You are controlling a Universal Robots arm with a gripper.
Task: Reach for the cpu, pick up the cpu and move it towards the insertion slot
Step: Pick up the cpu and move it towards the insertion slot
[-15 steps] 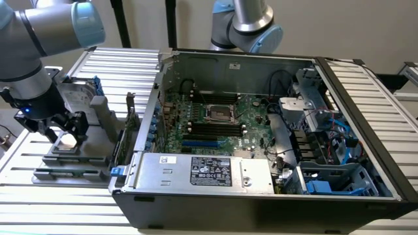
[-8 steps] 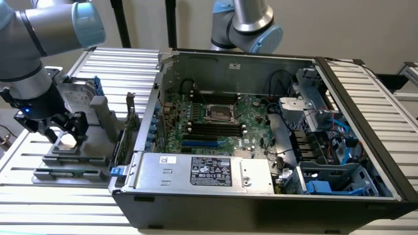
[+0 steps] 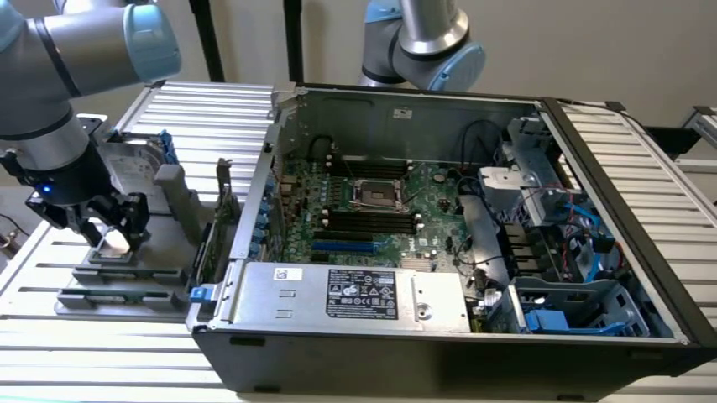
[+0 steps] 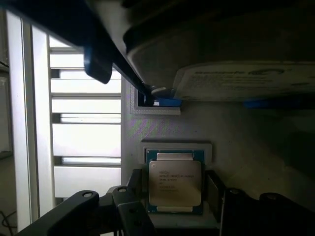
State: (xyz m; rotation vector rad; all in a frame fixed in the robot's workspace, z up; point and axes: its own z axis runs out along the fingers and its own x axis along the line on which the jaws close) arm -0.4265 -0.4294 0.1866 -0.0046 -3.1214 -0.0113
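In the exterior view, the hand [image 3: 110, 228] hangs at the exterior view's left, in the lower left of the frame. It is low over a grey holder [image 3: 123, 281], its fingers straddling the pale cpu [image 3: 112, 241]. The holder keeps the chip flat and square, so I judge the fingers could come in from both sides. The insertion slot [image 3: 375, 194] lies well apart, at mid-frame on the green board inside the open computer case [image 3: 448, 353]. Everything stands on a slatted metal worktop [image 3: 101, 369] before a plain pale wall.

In the wrist view, the cpu [image 4: 174, 183] sits label-up in a framed recess of the holder [image 4: 177, 146]. The hand [image 4: 174, 196] is closed: its fingers [image 4: 133, 206] grip opposite edges of the chip. The worktop's slats [image 4: 86, 140] show bright beside the shaded holder.
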